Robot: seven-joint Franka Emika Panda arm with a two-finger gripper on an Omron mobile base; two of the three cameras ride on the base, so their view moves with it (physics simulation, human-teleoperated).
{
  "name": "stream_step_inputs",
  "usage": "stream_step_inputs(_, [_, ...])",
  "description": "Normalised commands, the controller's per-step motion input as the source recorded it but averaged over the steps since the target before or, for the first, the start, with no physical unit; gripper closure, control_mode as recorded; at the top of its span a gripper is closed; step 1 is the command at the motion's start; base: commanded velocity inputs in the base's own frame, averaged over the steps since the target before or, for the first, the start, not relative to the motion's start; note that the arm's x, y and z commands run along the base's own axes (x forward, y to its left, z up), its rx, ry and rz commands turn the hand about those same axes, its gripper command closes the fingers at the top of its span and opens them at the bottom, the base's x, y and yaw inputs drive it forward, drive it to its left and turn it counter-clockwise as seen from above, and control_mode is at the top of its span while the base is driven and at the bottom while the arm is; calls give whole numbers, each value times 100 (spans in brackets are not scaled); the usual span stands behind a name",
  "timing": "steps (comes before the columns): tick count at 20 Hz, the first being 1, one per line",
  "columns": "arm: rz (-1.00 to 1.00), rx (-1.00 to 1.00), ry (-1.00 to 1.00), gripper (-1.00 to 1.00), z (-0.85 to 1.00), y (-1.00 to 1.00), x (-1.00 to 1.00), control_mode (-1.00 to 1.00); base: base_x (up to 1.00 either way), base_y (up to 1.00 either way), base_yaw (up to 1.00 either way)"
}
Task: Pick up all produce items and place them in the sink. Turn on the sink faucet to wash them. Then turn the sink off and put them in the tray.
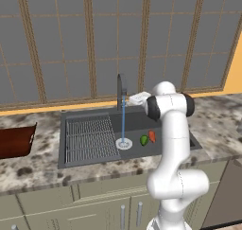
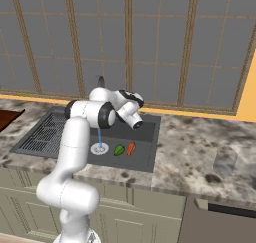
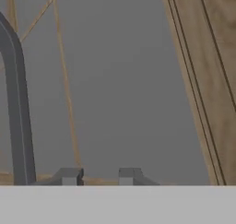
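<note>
Sink: wide dark grey rectangular basin (image 1: 101,115) set into the speckled stone counter (image 1: 217,125); a ridged grey wire rack (image 1: 90,139) covers its left half, and a round white drain (image 1: 124,143) sits on the floor of the open half.
Faucet: slim dark grey metal upright spout (image 1: 120,89) at the back rim of the sink; a thin blue stream of water (image 1: 123,122) falls from it straight onto the drain.
Produce: elongated orange-red carrot-like piece (image 1: 152,136) and smaller rounded green piece (image 1: 143,140) lie side by side on the sink floor, just right of the drain, green nearer the drain. From the right base view they appear touching or nearly so.
Tray: dark reddish-brown wooden-looking tray (image 1: 16,140) with low sides rests on the counter, well left of the sink, partly cut off at the edge.
Gripper: two-finger gripper (image 3: 97,177) held up near the faucet top, with the spout just to its left in the hand view; fingertips (image 3: 69,176) stand a narrow gap apart with nothing between them.
Backdrop: grey panelled window with wooden frames behind the counter.
</note>
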Motion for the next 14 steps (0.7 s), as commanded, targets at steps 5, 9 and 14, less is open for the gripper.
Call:
stream_step_inputs(5, [9,0,15,100,-69,-59,0,-100,0,0,0])
stream_step_inputs(9, [6,0,6,100,-25,4,-1,-100,0,0,0])
stream_step_inputs(14, [21,0,-8,100,-11,14,-1,-100,0,0,0])
